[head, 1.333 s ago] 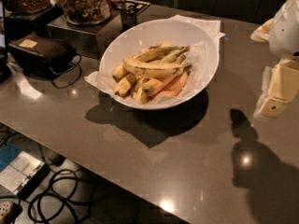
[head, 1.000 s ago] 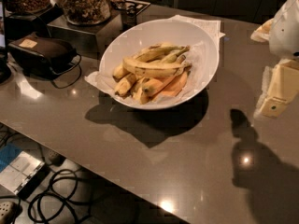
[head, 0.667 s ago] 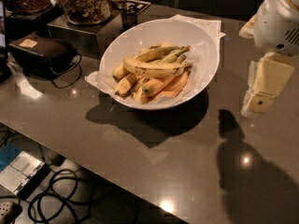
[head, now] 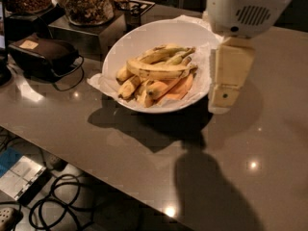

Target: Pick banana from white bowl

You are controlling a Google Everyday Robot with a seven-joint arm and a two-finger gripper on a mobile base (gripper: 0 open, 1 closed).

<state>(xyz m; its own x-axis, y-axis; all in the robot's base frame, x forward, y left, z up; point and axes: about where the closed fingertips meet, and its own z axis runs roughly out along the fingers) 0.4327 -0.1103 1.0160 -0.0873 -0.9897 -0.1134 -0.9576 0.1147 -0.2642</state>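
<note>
The white bowl [head: 144, 37] stands on the grey table, lined with crinkled white paper. The long curved yellow banana [head: 159, 70] lies across the top of the pile inside it, its dark stem tip pointing right. Shorter stubby bananas [head: 126, 86] and orange-tinted ones [head: 179, 88] lie under and beside it. My gripper [head: 224, 97] hangs at the bowl's right rim, cream-coloured fingers pointing down below the white wrist housing [head: 248, 8]. It is just right of the banana and holds nothing that I can see.
A dark pouch with a cord [head: 45, 57] lies left of the bowl. Glass jars of snacks [head: 86, 1] stand on a box behind it. The table's front edge runs diagonally at lower left, with cables on the floor [head: 62, 206] below.
My gripper has moved left from the right edge of the view to the bowl's right rim. The view still shows the bowl in the same place. The bananas have not moved.
</note>
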